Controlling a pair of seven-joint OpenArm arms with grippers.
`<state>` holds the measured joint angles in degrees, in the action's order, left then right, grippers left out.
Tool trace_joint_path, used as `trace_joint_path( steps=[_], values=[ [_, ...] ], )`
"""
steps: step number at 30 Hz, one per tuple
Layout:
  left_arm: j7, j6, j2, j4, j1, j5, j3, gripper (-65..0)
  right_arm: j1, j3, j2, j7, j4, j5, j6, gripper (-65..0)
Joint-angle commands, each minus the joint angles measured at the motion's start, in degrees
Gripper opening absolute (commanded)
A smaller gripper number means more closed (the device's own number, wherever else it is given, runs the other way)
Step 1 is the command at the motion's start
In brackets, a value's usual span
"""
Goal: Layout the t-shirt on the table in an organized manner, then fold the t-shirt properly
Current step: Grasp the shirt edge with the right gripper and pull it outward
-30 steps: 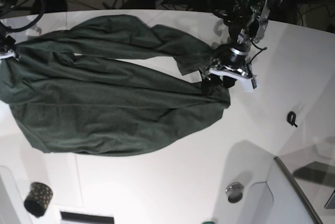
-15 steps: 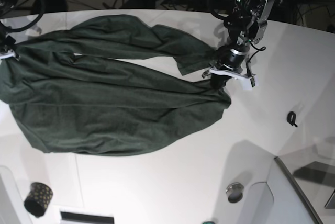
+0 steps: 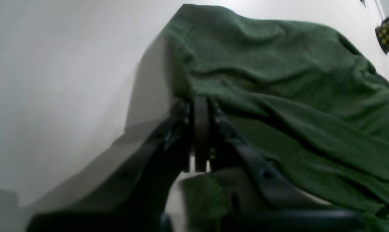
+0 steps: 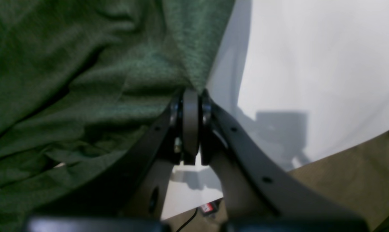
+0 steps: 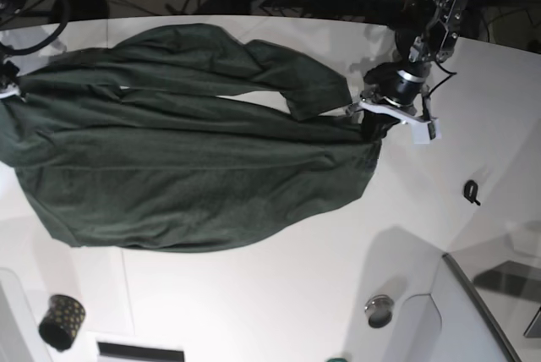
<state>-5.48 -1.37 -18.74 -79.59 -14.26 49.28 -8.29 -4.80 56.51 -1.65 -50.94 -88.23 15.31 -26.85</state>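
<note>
1. The wide glossy white tabletop (image 5: pixel 279 286) with a curved far edge is seen carrying everything in the base view
2. The large dark green short-sleeved t-shirt (image 5: pixel 186 167) of soft plain fabric is spread across the left and middle of the table, wrinkled, with one long fold of cloth lying over its far part
3. The left gripper (image 5: pixel 377 125), black with a white bracket, is seen at the shirt's right end; in the left wrist view its fingers (image 3: pixel 181 116) are pressed together on a raised edge of the green cloth, which is drawn up off the white surface
4. The right gripper (image 5: pixel 8 87) is seen at the table's left edge, at the shirt's far left corner; in the right wrist view its fingers (image 4: pixel 173 109) are pressed together with the shirt's edge pinched between them
5. A small dark cylindrical cup (image 5: pixel 61 321) with yellow dots stands near the front left corner, apart from the shirt
6. A small black clip-like item (image 5: pixel 472 192) lies on the bare table to the right, well apart from the shirt
</note>
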Motion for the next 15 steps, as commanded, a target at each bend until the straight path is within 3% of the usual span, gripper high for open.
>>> trace_joint_path(
  steps=[1,10,15],
  values=[
    [1.2,0.8,-0.5,-1.9,0.2,-0.1,0.3,-65.0,0.4,0.1,-0.9,-0.5,-2.4,0.6,-0.6,-64.4],
    [1.2,0.7,-2.6,-6.0,-1.7,-0.1,0.3,-65.0,0.4,0.8,-0.9,-9.2,-13.0,0.6,-0.6,-64.4],
    [1.2,0.7,-2.1,-4.5,-1.4,-0.3,0.3,-65.0,2.3,-1.3,-2.0,-6.1,-5.2,0.4,-0.3,-64.4]
  ],
)
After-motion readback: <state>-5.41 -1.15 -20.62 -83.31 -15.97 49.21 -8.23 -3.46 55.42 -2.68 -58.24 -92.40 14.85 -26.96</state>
